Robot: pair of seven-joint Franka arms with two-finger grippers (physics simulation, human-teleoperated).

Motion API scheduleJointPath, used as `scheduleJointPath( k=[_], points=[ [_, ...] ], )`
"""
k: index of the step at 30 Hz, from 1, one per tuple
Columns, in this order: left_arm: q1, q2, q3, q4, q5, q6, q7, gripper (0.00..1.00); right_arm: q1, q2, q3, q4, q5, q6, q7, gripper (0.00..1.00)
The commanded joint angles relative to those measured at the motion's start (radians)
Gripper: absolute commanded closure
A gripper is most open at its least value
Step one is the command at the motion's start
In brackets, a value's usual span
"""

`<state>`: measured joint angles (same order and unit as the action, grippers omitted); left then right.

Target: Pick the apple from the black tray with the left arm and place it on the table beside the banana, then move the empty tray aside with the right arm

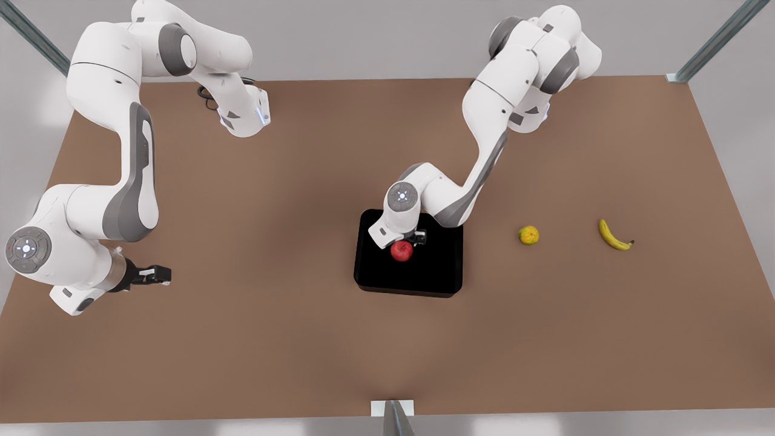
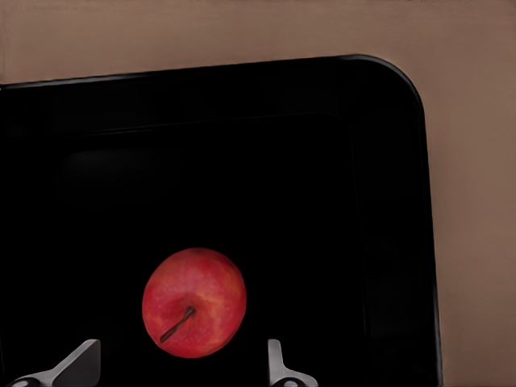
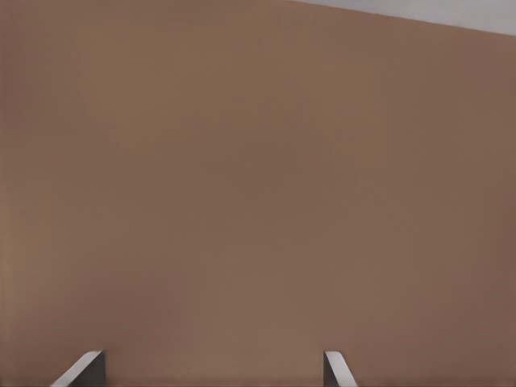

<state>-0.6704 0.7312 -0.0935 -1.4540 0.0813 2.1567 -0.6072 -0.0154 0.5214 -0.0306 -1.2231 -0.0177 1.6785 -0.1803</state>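
While upright, apple (image 2: 194, 302) stem-up in tray (image 2: 387, 161).

The small round red apple (image 1: 401, 251) with a dark stem (image 2: 177, 323) lies inside the shallow glossy black rectangular tray (image 1: 436, 272), left of its middle in the front view, with the left arm's black gripper (image 1: 412, 238) directly over it, fingers (image 2: 76, 361) spread to either side and not touching it. The tray sits flat near the middle of the large matte brown tabletop (image 1: 272, 339), and the small curved yellow banana (image 1: 614, 235) with a dark tip lies well to its right. The right arm's black gripper (image 1: 158, 274) hangs at the front view's left over bare tabletop, fingers (image 3: 337, 369) parted.
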Motion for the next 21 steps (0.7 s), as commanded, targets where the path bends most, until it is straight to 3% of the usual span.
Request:
scheduleJointPath(
  k=[1, 19, 21],
  points=[
    [0.000, 0.008, 0.000, 0.000, 0.031, 0.051, -0.193, 0.00, 0.000, -0.001, 0.000, 0.001, 0.001, -0.005, -0.008, 0.00],
    [0.002, 0.109, 0.003, 0.001, 0.087, 0.132, -0.192, 0.00, 0.000, 0.000, 0.000, 0.001, 0.001, -0.003, -0.008, 0.00],
    [0.002, 0.109, 0.003, 0.001, 0.086, 0.132, -0.195, 0.28, 0.000, 0.000, 0.000, 0.001, 0.001, -0.003, -0.008, 0.00]
  ],
)
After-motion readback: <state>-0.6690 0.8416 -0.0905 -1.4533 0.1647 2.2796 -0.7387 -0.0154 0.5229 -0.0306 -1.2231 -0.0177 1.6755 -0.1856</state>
